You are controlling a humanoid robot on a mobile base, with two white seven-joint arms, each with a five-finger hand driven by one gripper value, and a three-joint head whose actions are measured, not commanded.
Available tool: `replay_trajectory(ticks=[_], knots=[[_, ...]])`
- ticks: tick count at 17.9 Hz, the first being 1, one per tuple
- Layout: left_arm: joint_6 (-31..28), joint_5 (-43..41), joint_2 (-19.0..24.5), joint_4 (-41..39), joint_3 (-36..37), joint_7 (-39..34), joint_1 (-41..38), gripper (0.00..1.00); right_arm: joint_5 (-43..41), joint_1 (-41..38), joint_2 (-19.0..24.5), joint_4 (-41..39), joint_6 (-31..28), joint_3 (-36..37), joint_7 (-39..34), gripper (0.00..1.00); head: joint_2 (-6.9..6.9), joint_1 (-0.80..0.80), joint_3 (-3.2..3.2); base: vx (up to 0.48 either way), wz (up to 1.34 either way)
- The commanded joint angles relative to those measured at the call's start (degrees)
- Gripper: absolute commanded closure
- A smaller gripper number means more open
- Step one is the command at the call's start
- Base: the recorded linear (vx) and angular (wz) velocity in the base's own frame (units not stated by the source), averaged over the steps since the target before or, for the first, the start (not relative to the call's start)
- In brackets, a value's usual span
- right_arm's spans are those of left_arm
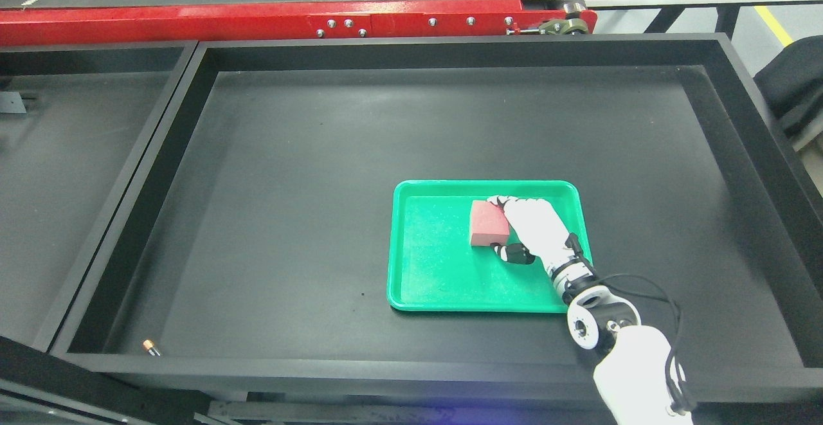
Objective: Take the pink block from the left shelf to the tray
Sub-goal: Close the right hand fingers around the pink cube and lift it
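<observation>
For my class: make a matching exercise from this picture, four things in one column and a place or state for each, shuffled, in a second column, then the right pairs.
1. pink block
2. green tray
3. right hand
4. red rail

A. runs along the top, beyond the bin
B. lies inside the tray
C. closed around the block
D. sits on the black bin floor

Pairs: 1-B, 2-D, 3-C, 4-A

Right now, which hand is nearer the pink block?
Right. The right hand grips the pink block over the green tray; the left hand is out of view.
</observation>
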State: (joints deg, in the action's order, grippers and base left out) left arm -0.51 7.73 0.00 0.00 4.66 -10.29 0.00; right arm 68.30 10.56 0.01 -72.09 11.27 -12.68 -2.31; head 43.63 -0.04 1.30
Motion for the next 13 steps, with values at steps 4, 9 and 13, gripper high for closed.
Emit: replay_trajectory(ticks=[4,9,13], knots=[[-0.02,0.0,1.0,-1.0,0.0,0.01,1.76,0.0,0.07,-2.47,-1.01,-4.36,3.75,1.96,7.57,0.97,0.0,0.0,0.0,0.0,0.0],[-0.02,0.0,1.0,-1.0,0.0,0.01,1.67,0.0,-0.28,-10.28,-1.01,-13.41,6.82,2.84,20.39,0.97,0.0,0.0,0.0,0.0,0.0],[-0.02,0.0,1.0,-1.0,0.0,0.01,1.67,0.0,-0.63,-14.51,-1.01,-17.64,7.18,3.28,23.31,0.97,0.0,0.0,0.0,-0.019,0.01]])
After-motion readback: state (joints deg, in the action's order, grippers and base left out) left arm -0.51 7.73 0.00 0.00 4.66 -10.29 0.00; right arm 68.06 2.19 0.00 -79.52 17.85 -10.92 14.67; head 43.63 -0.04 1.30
